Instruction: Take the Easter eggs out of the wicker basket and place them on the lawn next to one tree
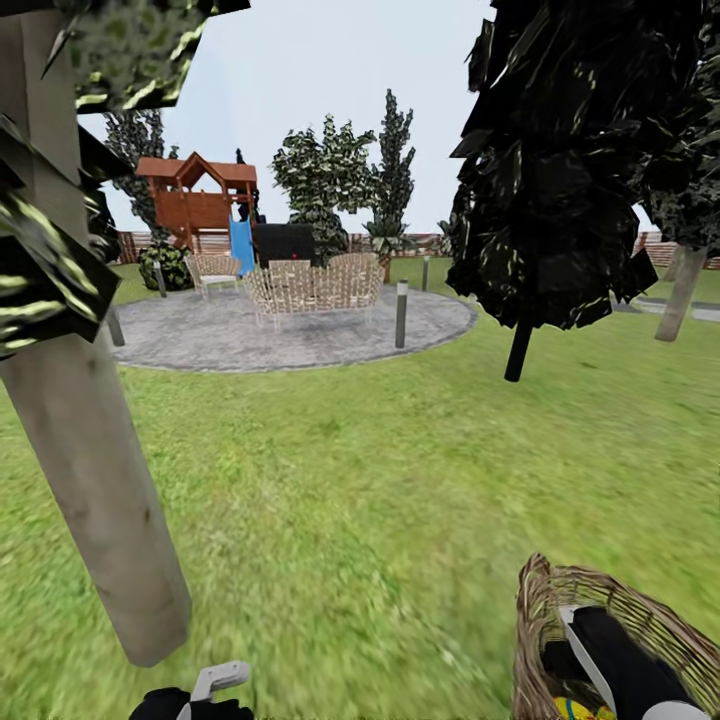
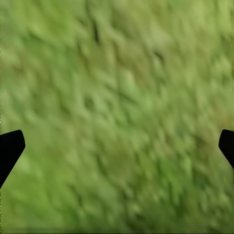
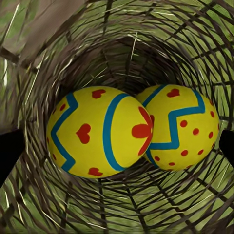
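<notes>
Garden scene: lawn [image 1: 360, 480] runs out to a grey paved patio [image 1: 300, 335] with woven chairs [image 1: 315, 285], wooden playset [image 1: 200, 200] behind. Head view, left: pale trunk of tree [image 1: 95, 470] close in, foliage cut off at frame top. Left tool [image 1: 215, 685] cut off at bottom edge, only a pale finger and black body visible; in the left wrist view the black fingertips [image 2: 9, 148] sit at opposite frame edges, so spread wide, nothing between them, blurred grass beyond. Centre-right: dark-leaved tree [image 1: 570, 170] with thin trunk. Bottom right: wicker basket [image 1: 560, 610] on the grass, cut by the frame corner; right arm reaches into it, tool tip hidden by the arm. Right wrist view looks down the basket: two Easter eggs [image 3: 100, 131] touching side by side at the bottom, straight ahead of the right tool [image 3: 117, 146]. Its finger edges sit at opposite frame borders, spread, clear of both eggs. Third egg not made out. No readable writing.
</notes>
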